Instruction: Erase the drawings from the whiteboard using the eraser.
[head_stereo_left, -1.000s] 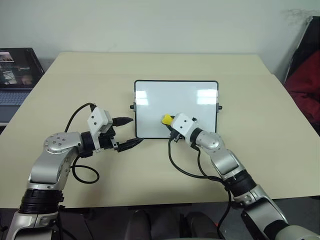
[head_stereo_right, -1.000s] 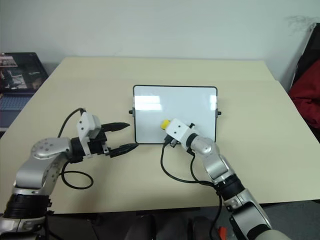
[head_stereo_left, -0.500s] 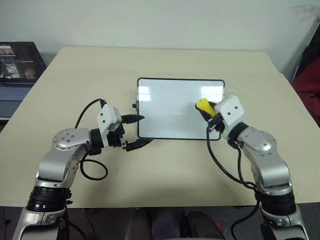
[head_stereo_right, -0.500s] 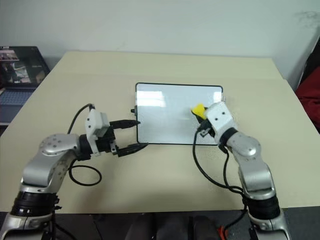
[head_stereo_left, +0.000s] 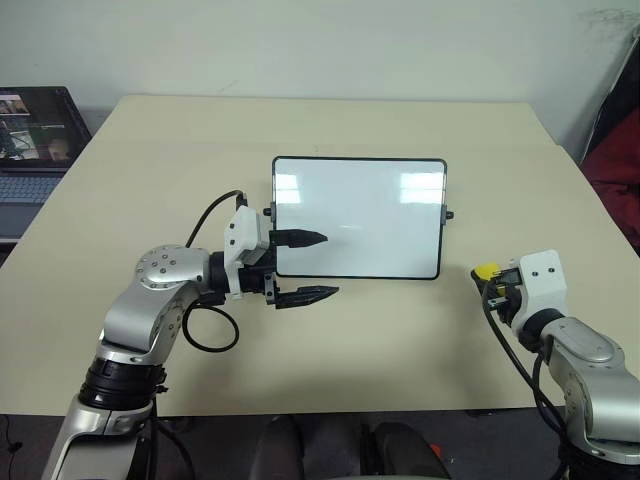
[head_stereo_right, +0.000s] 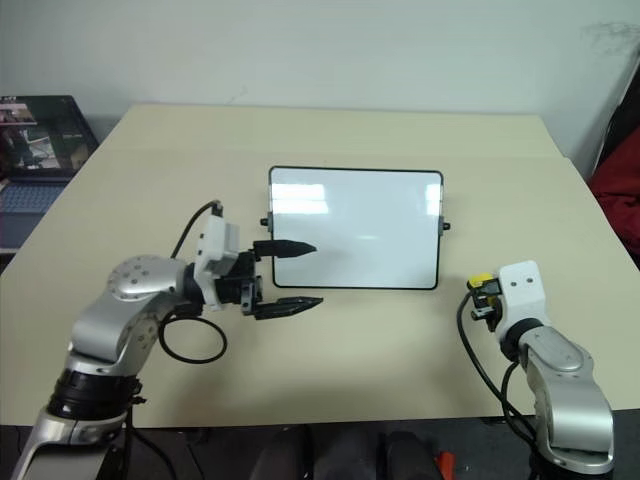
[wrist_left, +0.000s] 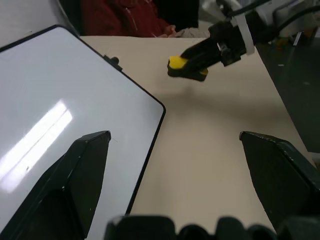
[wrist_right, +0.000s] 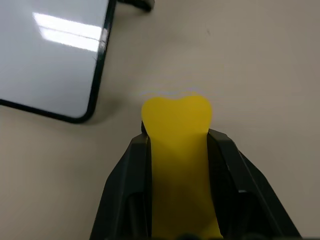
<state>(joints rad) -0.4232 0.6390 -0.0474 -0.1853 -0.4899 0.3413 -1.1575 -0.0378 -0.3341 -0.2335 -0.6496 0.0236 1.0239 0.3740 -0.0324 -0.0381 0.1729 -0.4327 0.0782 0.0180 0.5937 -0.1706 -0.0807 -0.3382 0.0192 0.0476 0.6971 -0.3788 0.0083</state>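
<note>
Two left fingers (head_stereo_left: 313, 266) spread wide, empty; right fingers (wrist_right: 227, 165) clenched on the eraser (wrist_right: 177, 150).

Whiteboard (head_stereo_left: 360, 218) flat on the table (head_stereo_left: 330, 130), near its middle. Left claw (head_stereo_left: 311, 266) at the near left corner of the whiteboard. Right claw (head_stereo_left: 489, 280) with the eraser (head_stereo_left: 485, 271) to the right, apart from the whiteboard. Laptop (head_stereo_left: 35, 135) far left, off the table.
</note>
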